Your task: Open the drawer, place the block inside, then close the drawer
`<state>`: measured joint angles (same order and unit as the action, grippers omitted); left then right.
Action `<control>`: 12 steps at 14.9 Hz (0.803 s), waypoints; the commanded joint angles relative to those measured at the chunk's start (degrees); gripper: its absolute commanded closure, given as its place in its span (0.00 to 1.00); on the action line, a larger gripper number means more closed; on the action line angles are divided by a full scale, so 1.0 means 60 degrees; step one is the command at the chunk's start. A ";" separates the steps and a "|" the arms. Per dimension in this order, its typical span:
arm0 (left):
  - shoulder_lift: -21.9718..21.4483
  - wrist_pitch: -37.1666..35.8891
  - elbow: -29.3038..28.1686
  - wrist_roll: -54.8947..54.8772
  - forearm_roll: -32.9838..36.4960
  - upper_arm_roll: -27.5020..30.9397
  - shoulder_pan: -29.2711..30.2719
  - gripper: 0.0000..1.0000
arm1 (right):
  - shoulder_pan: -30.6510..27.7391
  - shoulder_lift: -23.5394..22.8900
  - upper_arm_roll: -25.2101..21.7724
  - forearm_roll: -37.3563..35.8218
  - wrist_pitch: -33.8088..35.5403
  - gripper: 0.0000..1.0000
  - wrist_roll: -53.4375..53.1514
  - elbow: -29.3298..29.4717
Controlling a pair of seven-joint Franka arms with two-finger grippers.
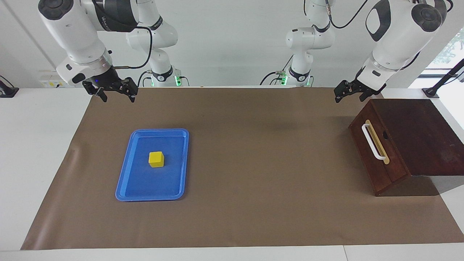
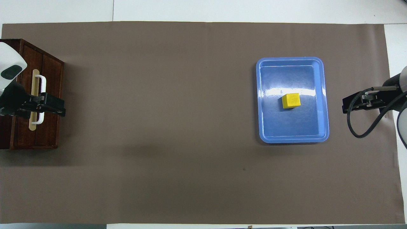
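Worktop [image 1: 253,203], covered by a brown sheet, both arms raised, one at each end.

Cabinet [image 1: 420,134], dark wood, at the left arm's end. The drawer [image 1: 377,159] sits shut in its front, which faces the middle of the worktop. White bar handle [image 1: 373,142] on a tan strip, long axis running nearer-to-farther from the robots. Nothing of the interior shows.

Blue tray [image 1: 125,181] toward the right arm's end, well apart from the cabinet. Holds one thing only: the block [image 1: 156,159], yellow, about mid-tray, clear of the rim.

Left hand [image 1: 353,92] hangs in the air over the cabinet's front; in the overhead view it covers the handle, but the facing view shows it well above it, touching nothing. Fingers spread wide, empty.

Right hand [image 1: 115,90] hangs near the side edge of the brown sheet, just past the outer end of the tray. Fingers likewise spread, empty. Waiting, by the look of it.

Judgement: nothing of the task is done yet. The left arm is much the nearer to the handle, which lies below its hand and about as far out from the robots. The fingers would need to straddle the bar across its long axis, then pull toward mid-worktop. The block falls to the right arm.
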<state>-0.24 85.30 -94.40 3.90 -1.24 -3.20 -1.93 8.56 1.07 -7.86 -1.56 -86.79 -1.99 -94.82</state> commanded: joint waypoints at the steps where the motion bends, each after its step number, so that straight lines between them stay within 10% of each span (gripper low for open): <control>1: -0.0062 -0.0096 0.0045 -0.0049 -0.0101 0.0182 -0.0162 0.00 | -0.0122 0.0099 0.0051 -0.0003 0.0153 0.00 -0.0064 -0.0046; 12: 0.0069 0.1308 -0.0510 0.0024 0.1153 0.0109 -0.0526 0.00 | -0.0298 0.0085 0.0051 0.0100 -0.0563 0.00 -0.1610 -0.0060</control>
<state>-0.02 89.59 -95.21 3.92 1.29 -3.20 -2.44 7.50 1.69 -7.91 -1.47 -88.27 -5.98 -94.81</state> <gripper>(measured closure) 0.000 0.000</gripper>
